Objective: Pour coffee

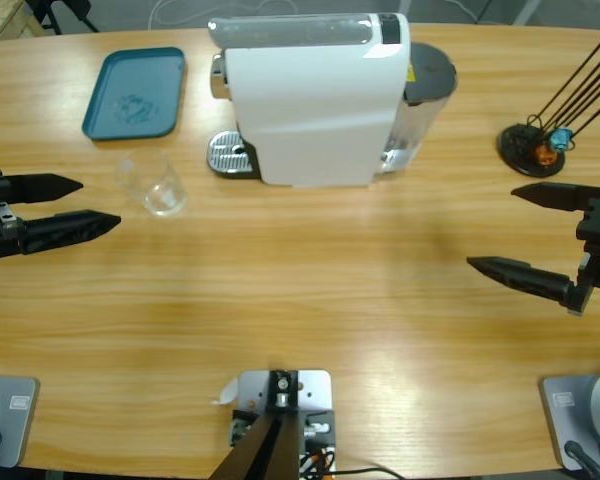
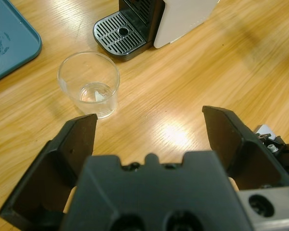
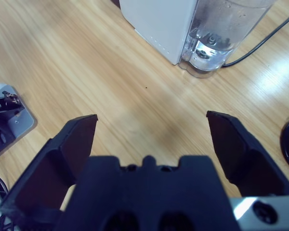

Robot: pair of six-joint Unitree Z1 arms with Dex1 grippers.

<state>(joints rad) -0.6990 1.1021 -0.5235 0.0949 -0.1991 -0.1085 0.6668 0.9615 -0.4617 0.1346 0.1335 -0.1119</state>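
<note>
Clear glass, the cup [image 1: 158,186] stands upright on the desk [image 1: 310,290] just left of the coffee machine [image 1: 315,95], beside its drip grille [image 1: 230,155]. From above, the left end effector [image 1: 98,205] lies just left of the cup, jaws spread; the right end effector [image 1: 495,228], also spread, sits well apart, past the machine. In the left wrist view the cup [image 2: 89,83] stands just ahead, slightly left of centre (no coffee visible in it). The right wrist view shows the machine's side and water tank [image 3: 221,33] but no cup, so the left arm is nearer.
</note>
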